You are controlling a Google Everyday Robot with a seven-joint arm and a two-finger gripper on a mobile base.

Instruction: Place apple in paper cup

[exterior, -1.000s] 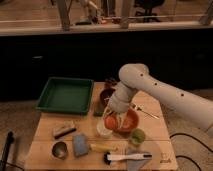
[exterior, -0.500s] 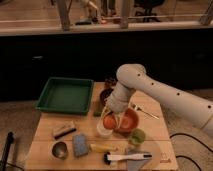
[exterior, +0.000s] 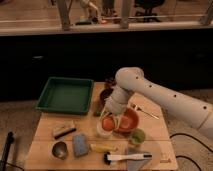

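The apple [exterior: 108,122] is a small orange-red ball right at the mouth of the white paper cup [exterior: 104,132], which stands on the wooden table just left of the orange bowl [exterior: 129,120]. My gripper [exterior: 111,116] hangs from the white arm directly above the apple and cup and reaches down onto them. The gripper covers the apple's upper side. I cannot tell whether the apple rests inside the cup or is held just over it.
A green tray [exterior: 65,94] lies at the back left and a dark bowl [exterior: 106,95] behind the gripper. A green fruit [exterior: 137,136], a metal cup [exterior: 60,149], a blue sponge [exterior: 80,144], a brush [exterior: 125,157] and a utensil [exterior: 145,111] lie around.
The arm has shifted slightly left and down over the cup. The apple has shifted slightly left too and is still at the cup's mouth.
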